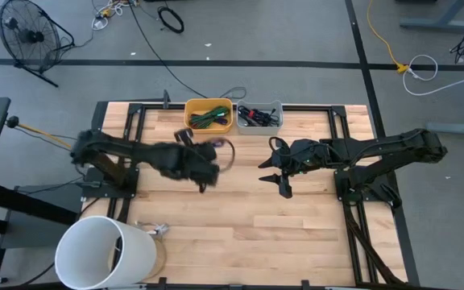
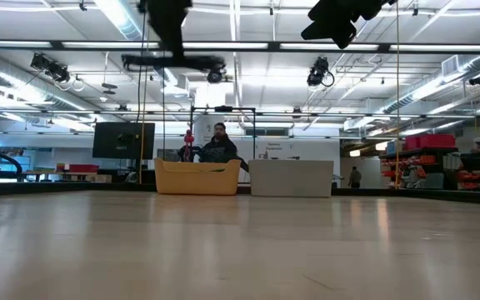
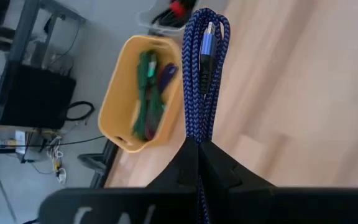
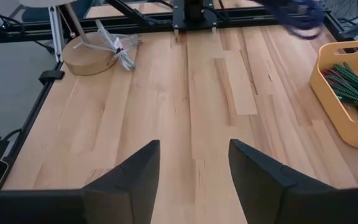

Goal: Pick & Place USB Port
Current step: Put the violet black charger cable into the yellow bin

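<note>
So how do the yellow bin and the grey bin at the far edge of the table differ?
The yellow bin is opaque yellow and holds mostly green cables; the grey bin is pale grey and holds dark cables with some red. The yellow bin stands on the left arm's side, near the left hand, which is shut on a blue braided cable; the grey bin stands on the right arm's side. Both are small open rectangular bins, side by side.

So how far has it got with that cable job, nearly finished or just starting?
About midway, it seems. Done: the left gripper has its jaws shut on a coiled blue cable and holds it above the table, near the yellow bin of green cables. Left: setting the cable down somewhere; where it should go isn't clear. The right gripper waits open over bare wood.
</note>
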Controlling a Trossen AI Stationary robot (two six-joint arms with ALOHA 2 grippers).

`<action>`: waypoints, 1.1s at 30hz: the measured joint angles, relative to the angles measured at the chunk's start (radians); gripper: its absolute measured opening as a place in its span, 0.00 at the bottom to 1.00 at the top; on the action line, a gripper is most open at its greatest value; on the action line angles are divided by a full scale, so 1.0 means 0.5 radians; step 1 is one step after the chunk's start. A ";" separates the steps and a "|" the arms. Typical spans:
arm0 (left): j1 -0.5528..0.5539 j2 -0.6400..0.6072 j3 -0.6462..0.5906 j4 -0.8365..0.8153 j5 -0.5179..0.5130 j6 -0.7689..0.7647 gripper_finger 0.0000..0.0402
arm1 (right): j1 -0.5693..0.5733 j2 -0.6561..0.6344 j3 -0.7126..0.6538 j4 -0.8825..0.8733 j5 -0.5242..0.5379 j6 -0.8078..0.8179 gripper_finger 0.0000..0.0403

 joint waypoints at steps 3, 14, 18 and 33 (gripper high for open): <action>0.151 -0.189 -0.314 0.322 -0.002 0.217 0.01 | 0.000 0.000 0.000 0.002 0.000 0.002 0.48; 0.791 -0.398 -0.896 1.330 0.024 1.128 0.01 | 0.000 0.000 0.000 0.047 0.001 0.103 0.48; 1.017 -0.369 -0.975 1.634 0.132 1.278 0.00 | 0.000 0.000 0.000 0.049 0.027 0.160 0.48; 1.337 -0.286 -1.244 2.369 0.480 1.614 0.00 | 0.000 0.000 -0.001 0.055 0.057 0.216 0.48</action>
